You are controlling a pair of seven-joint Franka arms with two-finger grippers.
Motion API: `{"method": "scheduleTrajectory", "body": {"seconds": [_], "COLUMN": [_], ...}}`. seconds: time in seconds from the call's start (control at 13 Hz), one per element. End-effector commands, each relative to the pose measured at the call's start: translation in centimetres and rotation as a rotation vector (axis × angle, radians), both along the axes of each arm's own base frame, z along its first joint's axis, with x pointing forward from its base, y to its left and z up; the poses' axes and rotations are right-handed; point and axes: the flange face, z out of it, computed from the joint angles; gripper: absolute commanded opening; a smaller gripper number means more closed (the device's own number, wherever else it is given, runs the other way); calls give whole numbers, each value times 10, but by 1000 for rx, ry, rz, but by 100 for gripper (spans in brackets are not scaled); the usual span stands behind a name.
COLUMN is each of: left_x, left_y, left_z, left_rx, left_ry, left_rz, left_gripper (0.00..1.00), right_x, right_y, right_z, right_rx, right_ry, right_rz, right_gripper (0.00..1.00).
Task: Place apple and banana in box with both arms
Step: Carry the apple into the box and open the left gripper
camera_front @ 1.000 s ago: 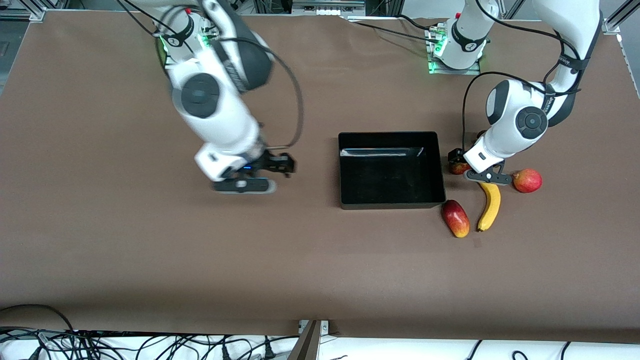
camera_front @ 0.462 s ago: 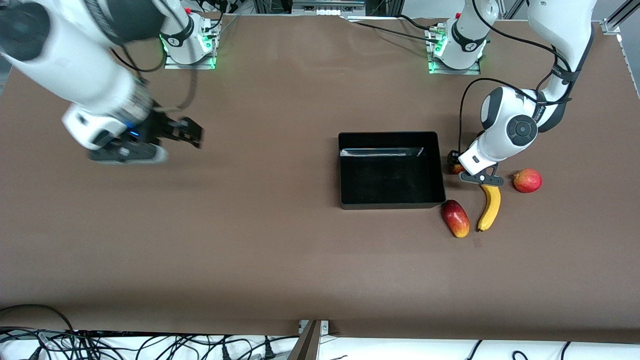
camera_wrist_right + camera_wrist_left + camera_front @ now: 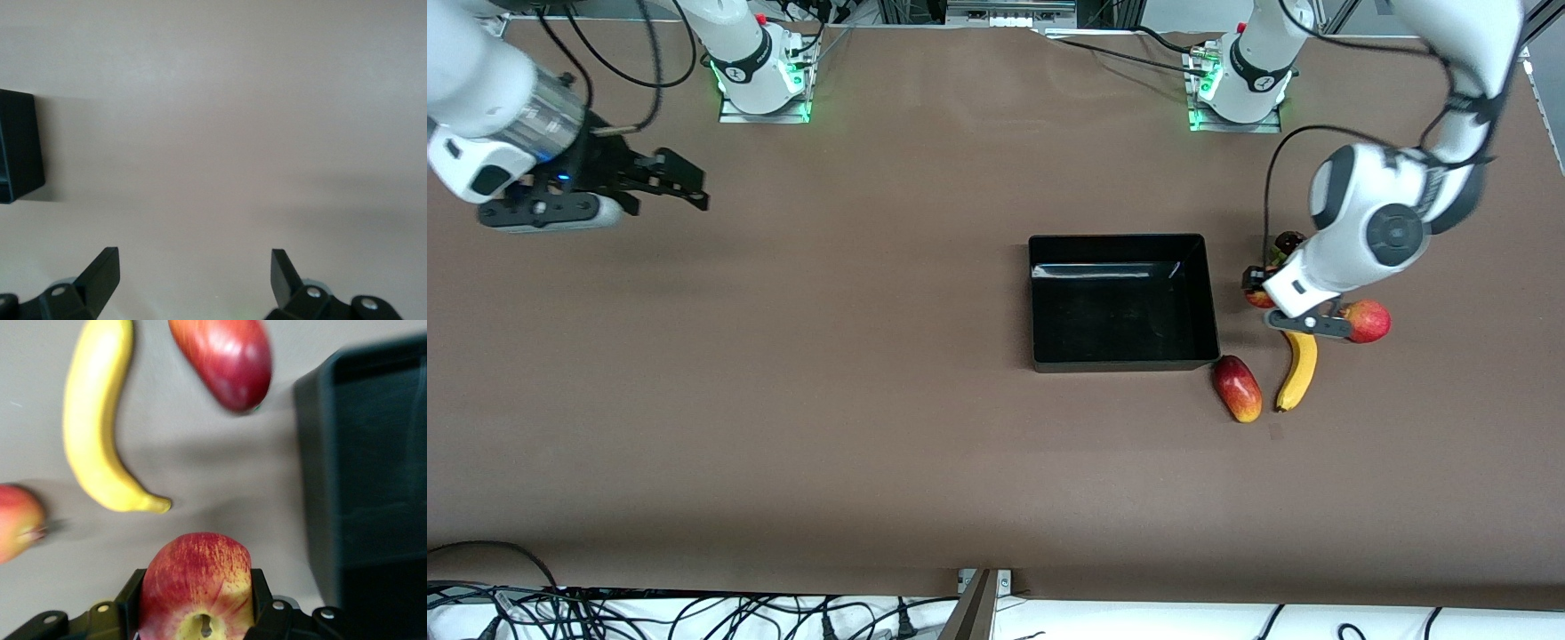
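Observation:
My left gripper (image 3: 1259,293) is shut on the apple (image 3: 1261,300), red with yellow streaks, just beside the box's wall toward the left arm's end. In the left wrist view the apple (image 3: 197,583) fills the gap between the black fingers (image 3: 261,600). The yellow banana (image 3: 1298,366) lies on the table a little nearer the front camera; it also shows in the left wrist view (image 3: 93,427). The black box (image 3: 1122,363) stands mid-table and holds nothing. My right gripper (image 3: 687,185) is open with nothing in it, over bare table at the right arm's end.
An oblong red-yellow fruit (image 3: 1237,388) lies by the box's near corner, beside the banana. A smooth pinkish-red round fruit (image 3: 1367,321) lies beside the left wrist. The right wrist view shows one box corner (image 3: 19,147) and bare brown table.
My right arm has swung from beside the box out to the right arm's end of the table, gripper still open. My left gripper, shut on the apple, has shifted slightly away from the box.

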Motion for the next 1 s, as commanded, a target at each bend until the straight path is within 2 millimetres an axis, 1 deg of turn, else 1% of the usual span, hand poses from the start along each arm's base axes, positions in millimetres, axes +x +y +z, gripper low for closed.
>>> {"method": "scheduleTrajectory", "body": {"seconds": [0.0,0.08,0.15,0.23,0.31,0.38,0.46,0.62,0.69,0.85,0.92], "left_x": [20,16,11,9,4,0,-9,-29,-37,-49,-52], "left_y": [-65,-91,-116,-131,-148,-153,-160,-159,-158,-157,-156], "left_z": [52,44,32,18,3,-11,-24,-59,-74,-95,-101], "left_rx": [28,39,52,59,57,53,57,65,55,29,22], "left_ry": [45,53,58,60,67,59,55,57,42,6,-2], "left_rz": [47,103,155,208,200,210,218,211,210,212,213], "left_gripper": [14,15,16,19,19,19,20,20,22,23,25], "right_x": [-3,-2,-2,-2,-2,-2,-2,1,3,7,10], "right_y": [-25,-30,-31,-35,-37,-39,-38,-38,-37,-37,-37], "right_z": [1,2,1,2,1,3,4,8,11,19,23], "right_rx": [-21,-39,-50,-58,-76,-105,-115,-113,-113,-114,-112], "right_ry": [-11,-15,-14,-15,-10,-14,-18,-28,-34,-54,-62], "right_rz": [44,47,48,42,46,49,48,41,39,40,41], "right_gripper": [100,100,100,100,100,100,100,100,100,100,100]}}
